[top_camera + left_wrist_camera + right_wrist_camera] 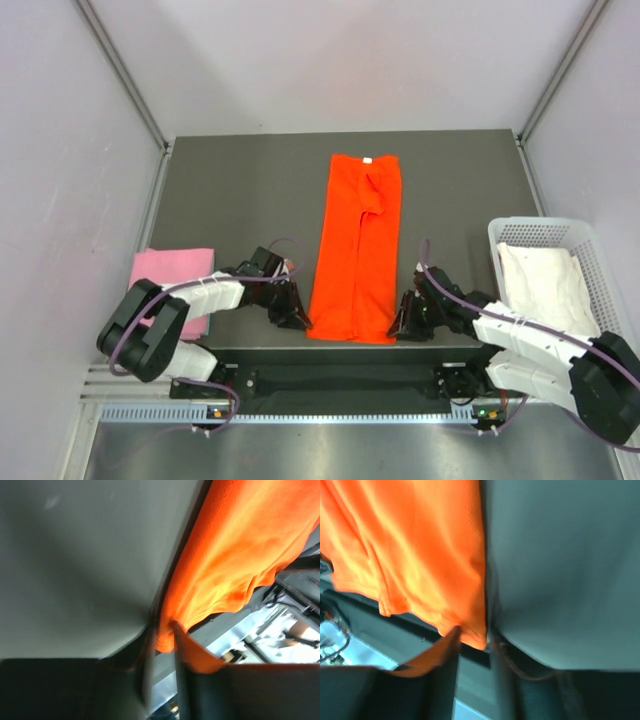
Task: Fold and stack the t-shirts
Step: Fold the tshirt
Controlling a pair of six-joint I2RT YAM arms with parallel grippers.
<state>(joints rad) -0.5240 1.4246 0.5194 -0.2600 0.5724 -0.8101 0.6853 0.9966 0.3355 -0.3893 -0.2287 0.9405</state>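
Top external, t-shirt (350, 250), grey table (240, 190), pale walls (60, 150)

Orange t-shirt (420, 555) hem corner between the claw's open fingers, grey table (560, 570) beside

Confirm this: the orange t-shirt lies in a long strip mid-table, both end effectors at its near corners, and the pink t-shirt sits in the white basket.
Wrong on the pink t-shirt: the top external view shows it folded at the far left, not in the white basket, which holds the white t-shirt. The rest stands.
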